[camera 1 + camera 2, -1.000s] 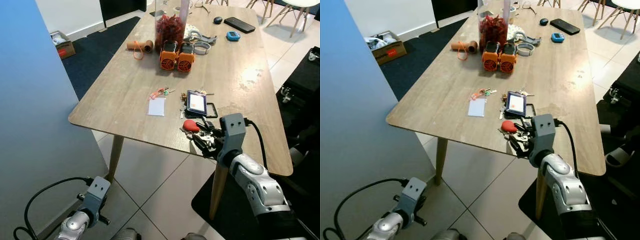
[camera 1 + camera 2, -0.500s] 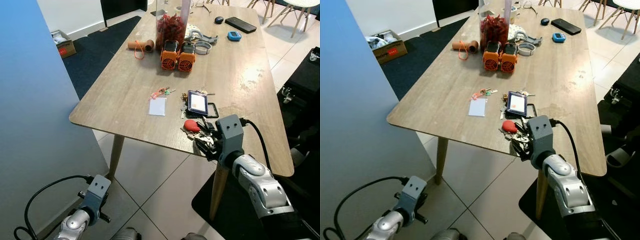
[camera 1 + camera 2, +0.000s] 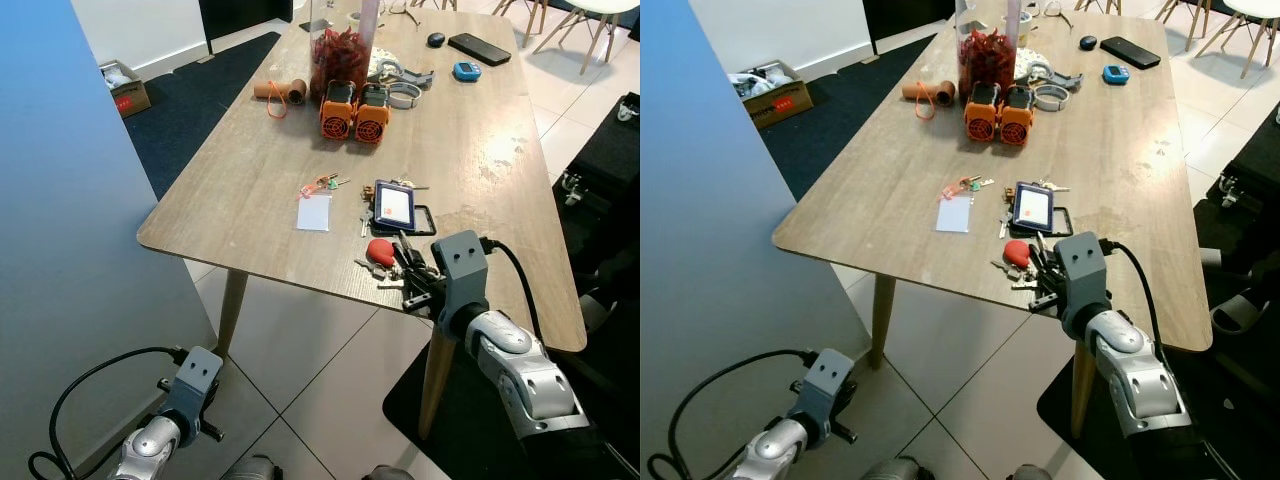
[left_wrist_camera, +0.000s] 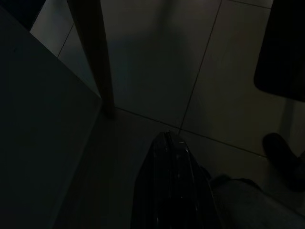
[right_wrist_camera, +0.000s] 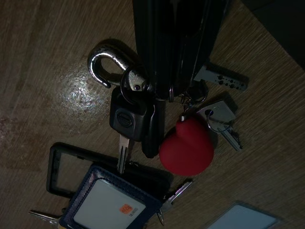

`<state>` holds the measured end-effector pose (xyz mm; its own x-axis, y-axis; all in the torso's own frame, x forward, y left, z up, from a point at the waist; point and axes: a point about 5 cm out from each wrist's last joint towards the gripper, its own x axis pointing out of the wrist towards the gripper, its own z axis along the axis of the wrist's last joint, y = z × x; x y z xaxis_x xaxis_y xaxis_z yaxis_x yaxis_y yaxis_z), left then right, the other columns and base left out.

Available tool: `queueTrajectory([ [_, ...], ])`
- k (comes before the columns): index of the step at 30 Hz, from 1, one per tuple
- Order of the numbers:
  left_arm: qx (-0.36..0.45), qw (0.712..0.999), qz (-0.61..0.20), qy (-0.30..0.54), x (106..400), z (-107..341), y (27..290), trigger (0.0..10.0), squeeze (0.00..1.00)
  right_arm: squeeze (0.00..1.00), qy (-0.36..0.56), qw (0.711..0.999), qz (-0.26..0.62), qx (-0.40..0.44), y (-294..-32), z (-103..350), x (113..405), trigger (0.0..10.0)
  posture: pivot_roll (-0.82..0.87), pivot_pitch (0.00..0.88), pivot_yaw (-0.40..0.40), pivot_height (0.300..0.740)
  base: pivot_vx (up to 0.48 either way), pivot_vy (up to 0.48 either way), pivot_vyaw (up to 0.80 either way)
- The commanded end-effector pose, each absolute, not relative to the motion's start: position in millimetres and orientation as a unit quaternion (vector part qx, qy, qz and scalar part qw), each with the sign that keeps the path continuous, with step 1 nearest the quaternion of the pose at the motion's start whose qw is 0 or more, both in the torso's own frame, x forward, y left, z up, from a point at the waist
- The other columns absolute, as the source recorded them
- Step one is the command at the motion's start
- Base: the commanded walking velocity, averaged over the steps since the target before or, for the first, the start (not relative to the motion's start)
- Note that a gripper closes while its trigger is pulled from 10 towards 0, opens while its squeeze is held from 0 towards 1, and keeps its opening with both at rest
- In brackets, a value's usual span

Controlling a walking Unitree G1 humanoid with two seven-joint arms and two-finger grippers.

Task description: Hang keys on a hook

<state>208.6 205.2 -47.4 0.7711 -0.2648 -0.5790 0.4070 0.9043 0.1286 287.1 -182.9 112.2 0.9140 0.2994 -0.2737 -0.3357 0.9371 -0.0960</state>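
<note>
The right gripper [image 5: 176, 81] pinched shut on the loose, jangly bunch of metal keys with a red heart fob [image 5: 187, 148] (probably light, best taken by its ring)

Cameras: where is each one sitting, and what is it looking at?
Left eye, right eye: on the head, looking down at the table, both arms showing.
Left wrist: dark, looking along the left claw at floor tiles.
Right wrist: looking along the right claw at the keys and red heart.
Shared: eye and right wrist views show those keys.
</note>
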Motion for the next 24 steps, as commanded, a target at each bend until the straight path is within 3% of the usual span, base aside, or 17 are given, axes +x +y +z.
queueTrajectory([
  [1,0.120,0.931,-0.188,0.291,203.5,-50.9,200.3,10.0,0.00,0.00,0.145,0.975,0.153,-0.070,-186.7,105.9,285.4,0.2,0.05,0.110,0.008,0.740,0.000,0.000,0.00],
  [3,0.120,0.930,-0.188,0.290,203.6,-50.8,200.1,10.0,0.00,0.00,0.142,0.976,0.149,-0.071,-188.2,107.4,286.1,0.4,0.05,0.110,0.008,0.740,0.000,0.000,0.00],
  [4,0.121,0.930,-0.189,0.290,203.8,-50.6,200.3,10.0,0.00,0.00,0.126,0.981,0.131,-0.075,-194.3,113.7,289.1,1.7,0.05,0.107,0.009,0.740,0.000,0.000,0.00],
  [5,0.122,0.930,-0.189,0.290,203.8,-50.4,200.8,10.0,0.00,0.00,0.101,0.987,0.106,-0.072,-202.0,123.1,293.0,1.1,0.05,0.104,0.009,0.740,0.000,0.000,0.00],
  [7,0.123,0.930,-0.190,0.290,203.8,-50.2,201.2,10.0,0.00,0.00,0.082,0.990,0.089,-0.070,-207.3,129.5,295.2,1.1,0.04,0.102,0.010,0.740,0.000,0.000,0.00],
  [8,0.124,0.929,-0.190,0.291,204.0,-50.1,202.7,10.0,0.00,0.00,0.049,0.995,0.063,-0.055,-216.3,142.1,298.4,0.0,0.04,0.099,0.011,0.740,0.000,0.000,0.00],
  [15,0.128,0.926,-0.187,0.302,204.6,-50.2,209.4,10.0,0.00,0.00,-0.049,0.998,-0.017,-0.026,-247.0,181.8,301.8,0.0,0.04,0.094,0.012,0.740,0.000,0.000,0.00],
  [24,0.131,0.923,-0.188,0.308,201.9,-51.9,210.7,10.0,0.00,0.00,-0.095,0.993,-0.070,-0.011,-269.5,203.9,301.0,0.0,0.05,0.100,0.012,0.740,0.000,0.000,0.00],
])
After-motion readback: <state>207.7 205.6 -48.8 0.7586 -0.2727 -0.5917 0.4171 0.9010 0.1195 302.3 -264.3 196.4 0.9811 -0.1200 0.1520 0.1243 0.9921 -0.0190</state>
